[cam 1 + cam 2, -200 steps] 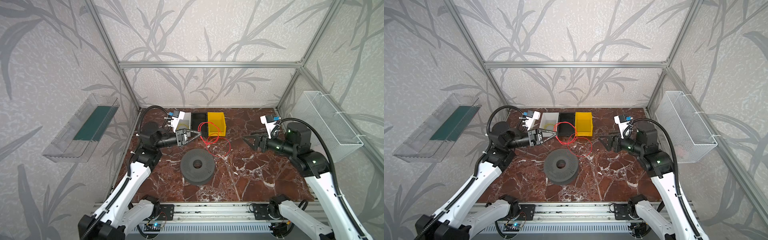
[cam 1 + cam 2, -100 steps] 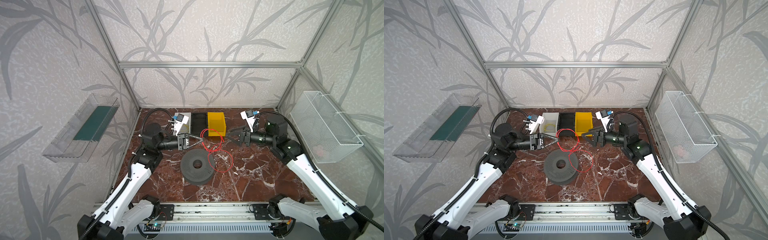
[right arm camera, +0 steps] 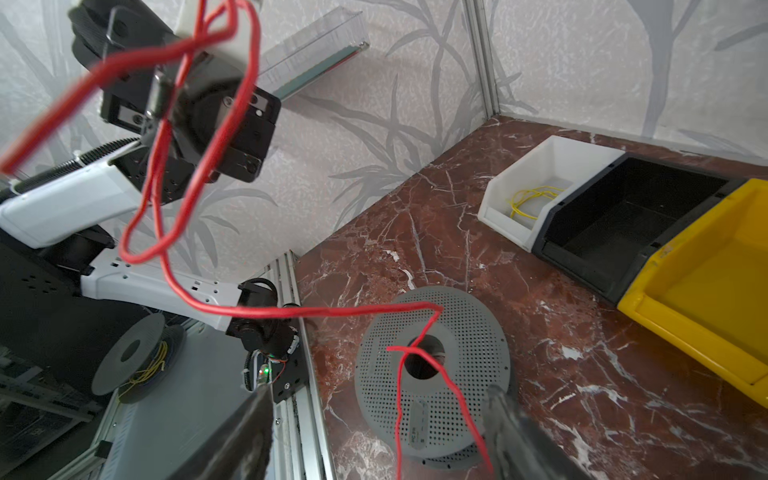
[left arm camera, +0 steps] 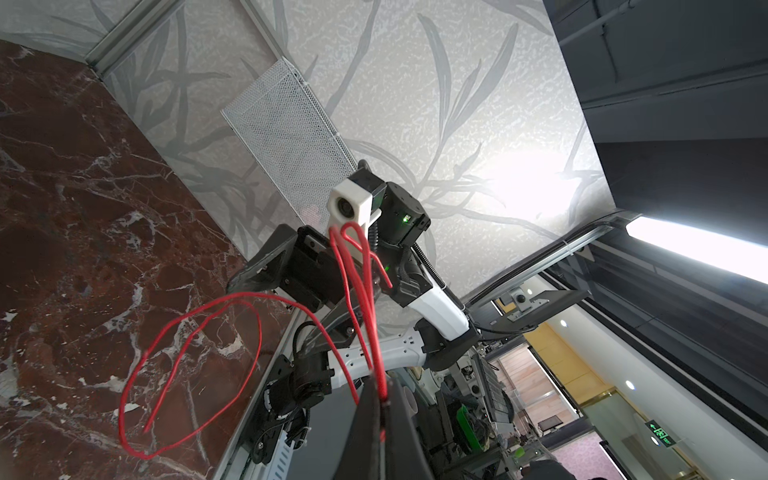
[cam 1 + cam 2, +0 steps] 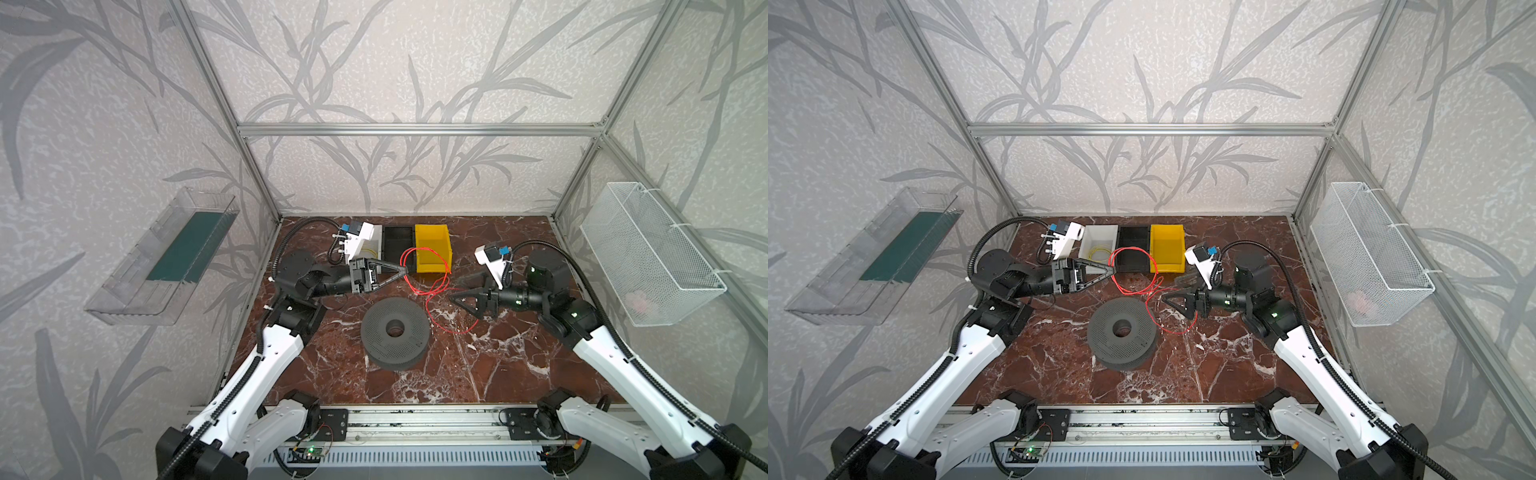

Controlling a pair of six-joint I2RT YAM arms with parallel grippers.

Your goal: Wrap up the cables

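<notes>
Pinching the red cable [image 3: 311,311] at mid-frame in both top views, the left gripper [image 5: 404,272] is clamped; the right gripper [image 3: 377,390] stands spread, holding nothing.

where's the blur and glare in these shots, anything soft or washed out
Right wrist view: the red cable near the lens is soft, so are the fingers of the right hand; the spool is sharp. Left wrist view: glare washes out the wall. Both top views: even, sharp.
</notes>
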